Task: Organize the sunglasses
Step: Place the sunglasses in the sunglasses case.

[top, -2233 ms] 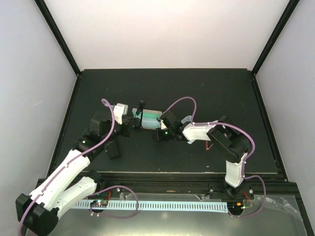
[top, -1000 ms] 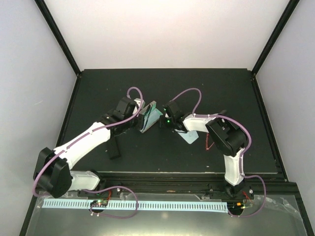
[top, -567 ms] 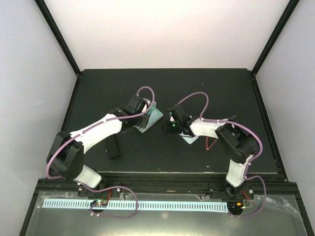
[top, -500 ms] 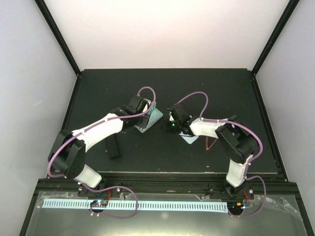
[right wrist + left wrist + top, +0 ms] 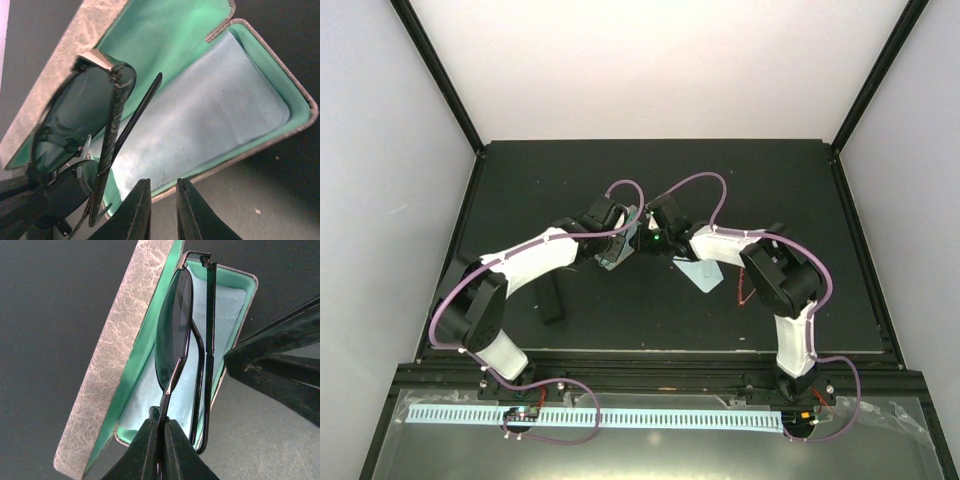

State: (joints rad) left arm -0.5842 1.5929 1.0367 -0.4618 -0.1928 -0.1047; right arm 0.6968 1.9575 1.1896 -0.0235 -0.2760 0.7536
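Left gripper [image 5: 161, 429] clamped tight on black sunglasses [image 5: 175, 335], edge-up over open green-lined case [image 5: 112, 370] with blue cloth [image 5: 200, 115] inside. Right gripper [image 5: 162, 189] narrowly parted, empty, at case rim.

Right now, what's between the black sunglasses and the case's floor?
A light blue cloth, laid in the open case under the sunglasses; clearest in right wrist view.

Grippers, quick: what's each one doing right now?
Left gripper: shut on the black sunglasses.
Right gripper: narrowly open, holding nothing.
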